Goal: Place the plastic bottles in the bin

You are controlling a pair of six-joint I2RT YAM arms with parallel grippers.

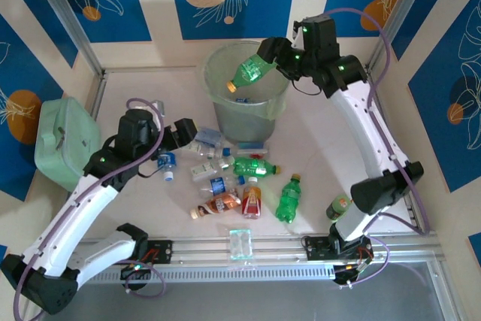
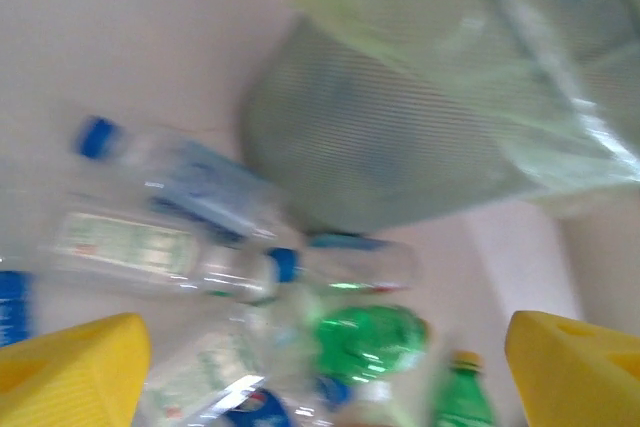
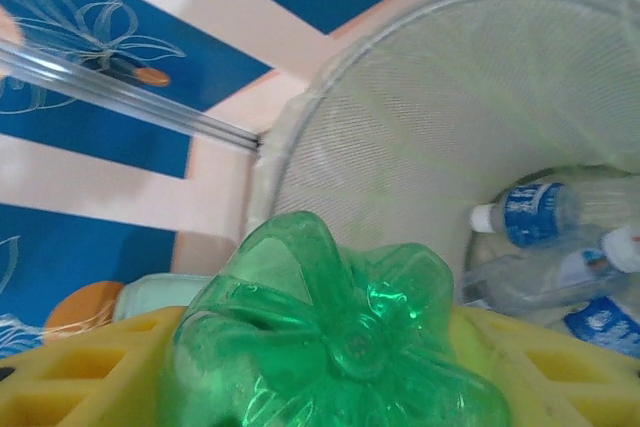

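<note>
Green bottle (image 3: pixel 335 337), base toward lens, pinched by right gripper (image 1: pixel 270 58); held tilted over bin (image 1: pixel 248 114), cap pointing to 8 o'clock. Clear bottles (image 3: pixel 535 212) lie inside bin. Left gripper (image 1: pixel 186 130) spread wide, near loose bottles (image 1: pixel 254 166) at bin's 6 o'clock.

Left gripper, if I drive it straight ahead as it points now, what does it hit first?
Likely the side of the bin, ahead of the left gripper; the green bottle lies lower, among clear bottles. Depth is unclear.
</note>
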